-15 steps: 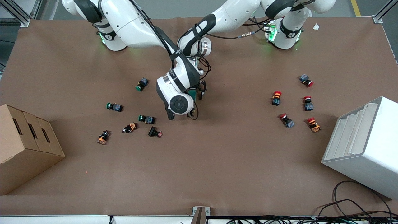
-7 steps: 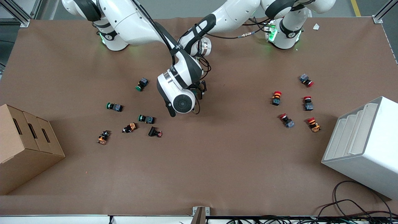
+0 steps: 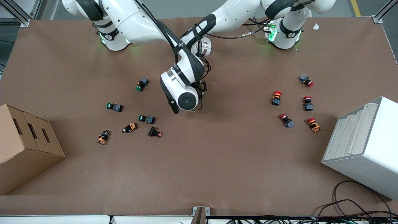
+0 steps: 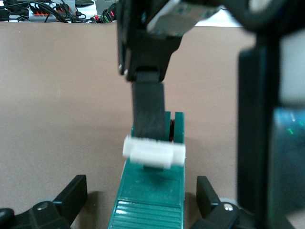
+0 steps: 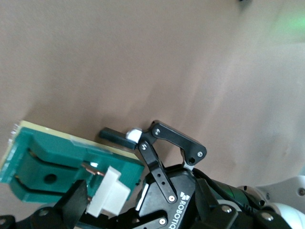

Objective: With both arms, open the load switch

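Two grippers, one load switch (image 4: 150, 195), lying on the table's middle.
From the right arm's end: one cardboard box (image 3: 21, 146), six push buttons (image 3: 146, 118), the left gripper (image 4: 143, 193) open around the switch, the right gripper (image 3: 200, 90) at its white slider (image 4: 153, 151) with its grip unclear, five more buttons (image 3: 286, 120), one white rack (image 3: 363, 146).

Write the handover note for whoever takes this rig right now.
Left gripper: jaws open around the load switch's green body, on the middle of the table.
Right gripper: at the white sliding piece on the switch's end, in contact with it.
Done: both arms brought together on the switch.
Left: move the white piece to open the switch; the pictures do not show that it is open yet.
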Available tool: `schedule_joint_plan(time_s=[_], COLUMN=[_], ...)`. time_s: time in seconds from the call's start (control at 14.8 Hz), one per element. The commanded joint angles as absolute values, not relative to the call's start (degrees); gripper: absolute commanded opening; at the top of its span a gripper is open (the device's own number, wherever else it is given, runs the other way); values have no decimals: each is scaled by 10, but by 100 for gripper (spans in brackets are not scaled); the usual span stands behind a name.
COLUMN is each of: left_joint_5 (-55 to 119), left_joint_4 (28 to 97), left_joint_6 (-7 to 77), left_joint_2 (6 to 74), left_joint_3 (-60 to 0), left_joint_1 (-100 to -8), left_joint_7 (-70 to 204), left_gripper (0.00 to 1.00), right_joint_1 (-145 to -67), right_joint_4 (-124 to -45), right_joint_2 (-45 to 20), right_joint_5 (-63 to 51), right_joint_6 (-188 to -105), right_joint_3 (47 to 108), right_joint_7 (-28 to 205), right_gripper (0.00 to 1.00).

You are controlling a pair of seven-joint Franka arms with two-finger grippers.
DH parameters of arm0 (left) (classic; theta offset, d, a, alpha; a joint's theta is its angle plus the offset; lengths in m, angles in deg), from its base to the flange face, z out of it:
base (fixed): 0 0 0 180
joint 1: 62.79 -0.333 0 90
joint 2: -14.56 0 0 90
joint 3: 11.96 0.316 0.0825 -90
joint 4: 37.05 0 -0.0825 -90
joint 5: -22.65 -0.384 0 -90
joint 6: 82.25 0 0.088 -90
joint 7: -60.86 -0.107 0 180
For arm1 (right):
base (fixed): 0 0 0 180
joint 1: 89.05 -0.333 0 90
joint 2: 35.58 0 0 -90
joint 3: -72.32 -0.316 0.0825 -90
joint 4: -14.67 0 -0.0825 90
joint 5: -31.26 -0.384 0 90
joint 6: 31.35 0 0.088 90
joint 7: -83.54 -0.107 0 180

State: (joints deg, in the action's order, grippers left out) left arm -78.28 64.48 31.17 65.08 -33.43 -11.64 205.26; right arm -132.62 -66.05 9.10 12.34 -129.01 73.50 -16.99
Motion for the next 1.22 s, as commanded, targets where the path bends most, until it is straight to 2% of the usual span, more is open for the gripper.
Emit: schedule_joint_plan(time_s=[0.0, 0.41, 0.81, 1.02, 1.15], left_joint_5=[-804, -807, -788, -686, -595], left_joint_4=[633, 632, 615, 590, 549], left_joint_6=[317, 317, 321, 324, 324], left_joint_2=[668, 669, 655, 635, 625], left_joint_3=[-330, -330, -337, -345, -351], left_joint_1=[-111, -112, -116, -119, -121], left_joint_7=[2075, 2074, 2054, 1971, 1897], left_gripper=[100, 100, 99, 99, 99], right_joint_1=[-1346, -1337, -1254, -1204, -1179], right_joint_4=[-686, -687, -665, -664, -664], right_joint_2=[84, 83, 64, 48, 46], right_joint_5=[120, 125, 129, 130, 140], right_joint_6=[-1295, -1296, -1295, -1296, -1297], right_joint_3=[732, 734, 738, 738, 739], right_joint_7=[-161, -128, 21, 120, 177], right_gripper=[100, 100, 100, 100, 100])
